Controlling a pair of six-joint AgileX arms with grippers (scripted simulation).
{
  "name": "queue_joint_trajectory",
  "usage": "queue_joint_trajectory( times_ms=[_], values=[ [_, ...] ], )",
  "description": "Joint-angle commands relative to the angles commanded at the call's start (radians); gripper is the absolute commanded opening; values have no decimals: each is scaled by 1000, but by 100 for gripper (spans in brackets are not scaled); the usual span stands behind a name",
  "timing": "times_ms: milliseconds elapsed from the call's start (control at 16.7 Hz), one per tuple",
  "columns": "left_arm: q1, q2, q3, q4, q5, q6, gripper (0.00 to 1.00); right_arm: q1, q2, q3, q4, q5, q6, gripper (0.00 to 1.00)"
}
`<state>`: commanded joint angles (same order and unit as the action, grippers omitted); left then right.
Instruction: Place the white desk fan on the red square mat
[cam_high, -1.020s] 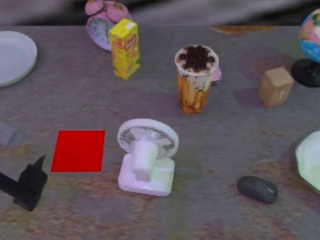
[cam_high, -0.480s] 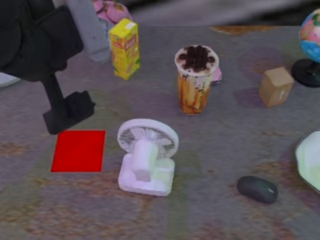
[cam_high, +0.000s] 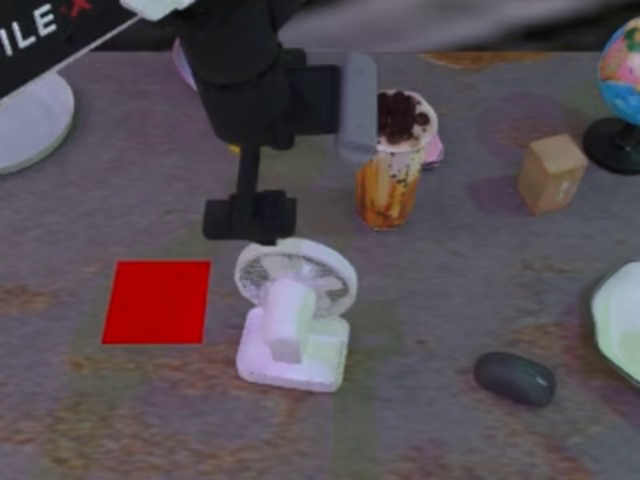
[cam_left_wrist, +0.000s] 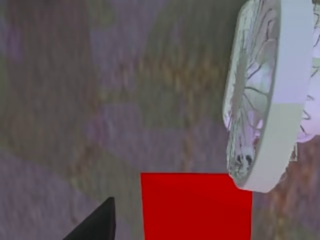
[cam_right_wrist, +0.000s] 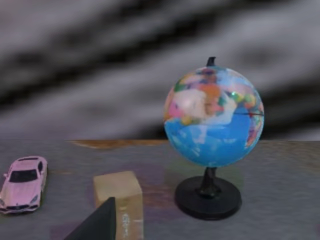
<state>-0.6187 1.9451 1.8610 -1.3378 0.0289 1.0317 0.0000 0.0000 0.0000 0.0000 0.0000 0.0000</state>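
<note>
The white desk fan (cam_high: 293, 315) stands a little left of the table's centre, its round grilled head toward the back and its rounded square base toward the front. The red square mat (cam_high: 157, 302) lies flat just to its left, apart from the base. My left gripper (cam_high: 250, 218) hangs open right behind the fan's head, holding nothing. In the left wrist view the fan's head (cam_left_wrist: 270, 95) fills one side, with the red mat (cam_left_wrist: 196, 206) below it and one dark finger (cam_left_wrist: 97, 225) showing. My right gripper is out of the top view; only one dark finger (cam_right_wrist: 100, 222) shows in its wrist view.
A bubble-tea cup (cam_high: 392, 165) stands behind the fan, beside my left arm. A wooden block (cam_high: 550, 172) and a globe (cam_high: 622, 85) sit back right. A white plate (cam_high: 35, 120) is back left. A dark mouse (cam_high: 514, 378) and a pale dish (cam_high: 620, 320) lie front right.
My left arm swung from the table's front left, past the back left, to just behind the fan's head. The fan and the mat have not moved.
</note>
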Motion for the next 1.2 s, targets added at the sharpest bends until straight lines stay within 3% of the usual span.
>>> queue_joint_trajectory(
  times_ms=[240, 600, 960, 1200],
  values=[
    [-33, 134, 85, -89, -26, 48, 100, 0, 0, 0, 0, 0, 0, 100],
    [-31, 140, 83, -89, -27, 51, 100, 0, 0, 0, 0, 0, 0, 100],
    [-33, 139, -91, 84, -27, 52, 100, 0, 0, 0, 0, 0, 0, 100],
    [-34, 141, -109, 103, -27, 53, 100, 0, 0, 0, 0, 0, 0, 100]
  ],
)
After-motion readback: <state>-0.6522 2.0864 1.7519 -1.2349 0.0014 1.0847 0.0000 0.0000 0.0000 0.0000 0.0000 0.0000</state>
